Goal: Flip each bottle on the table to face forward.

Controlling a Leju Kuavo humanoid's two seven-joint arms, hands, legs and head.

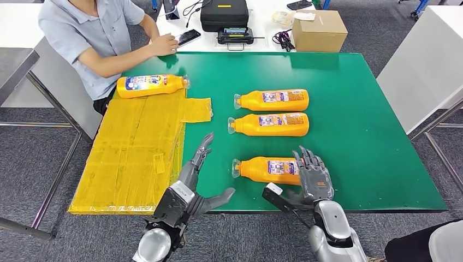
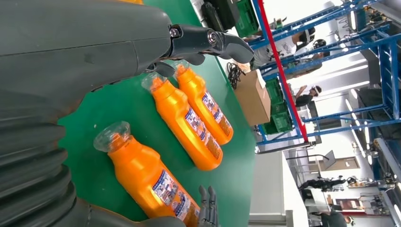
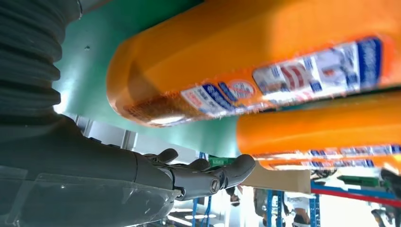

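Note:
Three orange bottles with clear caps lie on their sides on the green table (image 1: 371,136), caps toward my left. The nearest bottle (image 1: 266,169) (image 2: 146,179) (image 3: 246,71) lies between my hands. My right hand (image 1: 314,174) (image 3: 94,161) is at its base end, fingers spread over the bottle's bottom without closing on it. My left hand (image 1: 194,173) (image 2: 94,52) hovers open just left of its cap, fingers stretched forward. The middle bottle (image 1: 270,124) (image 2: 185,125) and the far bottle (image 1: 273,100) (image 2: 206,105) lie parallel behind. A fourth bottle (image 1: 150,85) lies at the back left.
A yellow taped sheet (image 1: 131,158) covers the table's left part. A seated person (image 1: 93,38) rests a forearm at the far left corner. Behind the table are a cardboard box (image 1: 319,31), a black case (image 1: 224,13) and a phone (image 1: 188,37). A white table (image 1: 426,65) stands to the right.

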